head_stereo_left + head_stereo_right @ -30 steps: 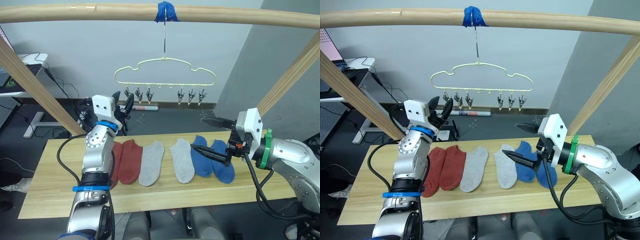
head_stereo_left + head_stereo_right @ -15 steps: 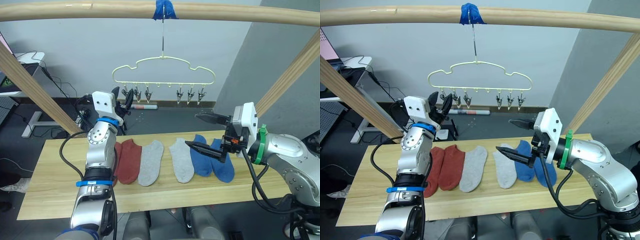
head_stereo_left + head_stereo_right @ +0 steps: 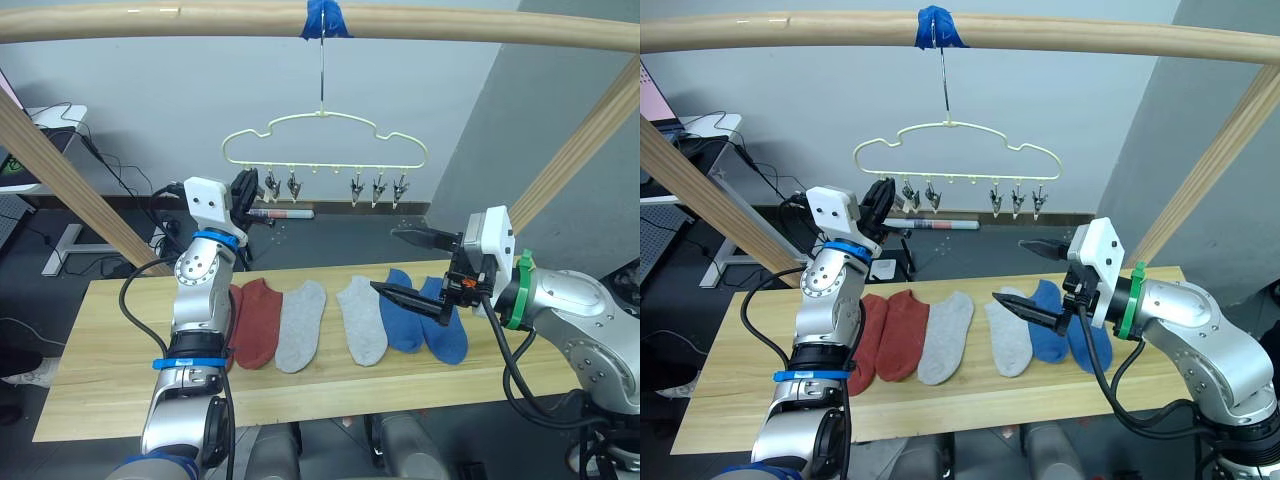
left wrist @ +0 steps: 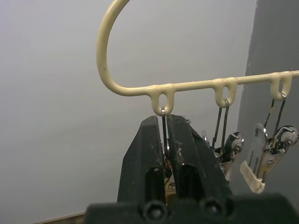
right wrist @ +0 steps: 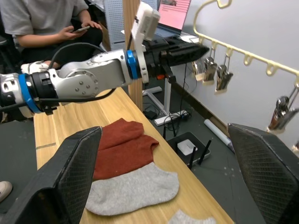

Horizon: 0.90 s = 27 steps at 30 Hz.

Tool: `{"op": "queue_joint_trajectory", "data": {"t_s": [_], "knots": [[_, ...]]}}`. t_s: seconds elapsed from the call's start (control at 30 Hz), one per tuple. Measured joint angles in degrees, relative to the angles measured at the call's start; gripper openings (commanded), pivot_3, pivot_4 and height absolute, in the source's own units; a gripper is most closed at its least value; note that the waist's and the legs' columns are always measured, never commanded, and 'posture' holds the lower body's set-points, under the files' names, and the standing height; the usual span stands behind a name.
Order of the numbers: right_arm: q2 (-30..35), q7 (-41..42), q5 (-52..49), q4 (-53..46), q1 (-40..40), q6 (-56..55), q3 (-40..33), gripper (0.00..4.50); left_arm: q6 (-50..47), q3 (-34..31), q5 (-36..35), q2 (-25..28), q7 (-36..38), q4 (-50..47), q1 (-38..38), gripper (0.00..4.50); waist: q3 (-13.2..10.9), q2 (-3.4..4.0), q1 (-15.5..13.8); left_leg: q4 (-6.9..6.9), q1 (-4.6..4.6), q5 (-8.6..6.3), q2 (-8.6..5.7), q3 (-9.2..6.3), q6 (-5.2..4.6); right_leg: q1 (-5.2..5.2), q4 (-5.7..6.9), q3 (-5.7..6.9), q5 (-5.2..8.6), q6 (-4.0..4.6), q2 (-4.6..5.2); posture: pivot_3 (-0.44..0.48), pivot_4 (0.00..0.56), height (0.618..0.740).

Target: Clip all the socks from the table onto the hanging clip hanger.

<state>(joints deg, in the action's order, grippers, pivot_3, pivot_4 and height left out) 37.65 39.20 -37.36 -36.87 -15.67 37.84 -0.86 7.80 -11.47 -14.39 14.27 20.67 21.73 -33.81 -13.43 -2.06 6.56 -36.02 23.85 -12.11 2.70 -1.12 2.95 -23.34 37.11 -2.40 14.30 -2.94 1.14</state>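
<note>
I am working in what looks like a robotics lab or test room. A bare wooden frame point(image 3: 320, 22) of thick poles is rigged over a plain plank table point(image 3: 100, 370), with blue tape point(image 3: 322, 18) holding a hook to the top rail. Behind it I see grey walls, loose cables point(image 3: 120, 175) on a dark floor, a desk leg point(image 3: 68, 245), and a seated person point(image 5: 51, 23) beside a lit laptop screen point(image 5: 174, 10).
</note>
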Motion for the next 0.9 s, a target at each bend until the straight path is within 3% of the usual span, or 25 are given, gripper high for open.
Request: {"op": "queue_joint_trajectory", "data": {"t_s": [0.2, 0.33, 0.67, 0.8, 0.9], "knots": [[-4.6, -11.2, 16.1, 17.2, 7.5, -6.0, 2.2, 4.50, -3.7, 0.0, -0.1, 1.2, 0.1, -6.6, 3.4, 0.01, 0.0, 0.04, 0.0, 0.01, 0.00, 0.00, 0.00, 0.10, 0.00, -0.06, 0.02, -0.09, 0.00, 0.00, 0.02, -0.228, 0.260, 0.740], [-8.4, -15.8, 22.3, 26.6, 7.1, -9.8, 3.2, 4.50, -6.8, 0.4, -0.4, 2.0, 0.4, -10.3, 4.6, 0.01, -0.3, 0.23, 0.0, 0.00, -0.02, 0.00, 0.01, 0.10, 0.00, -0.10, 0.09, -0.11, 0.00, 0.00, -0.01, -0.211, 0.266, 0.740], [-16.5, -20.2, 30.9, 64.7, -6.7, -22.5, 3.7, 4.50, -14.7, 0.8, -2.7, 4.7, 2.6, -16.7, 5.5, 0.01, -1.2, 0.24, -0.2, 0.03, 0.05, 0.00, 0.00, 0.15, 0.00, -0.14, 0.03, -0.16, -0.03, -0.03, -0.02, -0.154, 0.275, 0.740], [-18.3, -20.2, 30.4, 71.6, -10.3, -23.5, 1.5, 3.67, -16.5, 0.8, -3.5, 5.3, 3.5, -17.5, 5.6, 0.00, -1.2, 0.25, -0.4, 0.05, 0.06, 0.00, 0.01, 0.14, 0.00, -0.14, 0.03, -0.15, -0.05, 0.00, -0.02, -0.149, 0.271, 0.740], [-18.8, -19.5, 29.9, 72.2, -10.4, -23.3, 0.6, 2.53, -18.0, 0.7, -4.0, 5.8, 4.0, -18.2, 5.6, 0.00, -1.2, 0.24, -0.5, 0.04, 0.06, 0.00, 0.01, 0.14, 0.00, -0.14, 0.04, -0.15, -0.03, -0.03, -0.01, -0.154, 0.270, 0.740]]}}
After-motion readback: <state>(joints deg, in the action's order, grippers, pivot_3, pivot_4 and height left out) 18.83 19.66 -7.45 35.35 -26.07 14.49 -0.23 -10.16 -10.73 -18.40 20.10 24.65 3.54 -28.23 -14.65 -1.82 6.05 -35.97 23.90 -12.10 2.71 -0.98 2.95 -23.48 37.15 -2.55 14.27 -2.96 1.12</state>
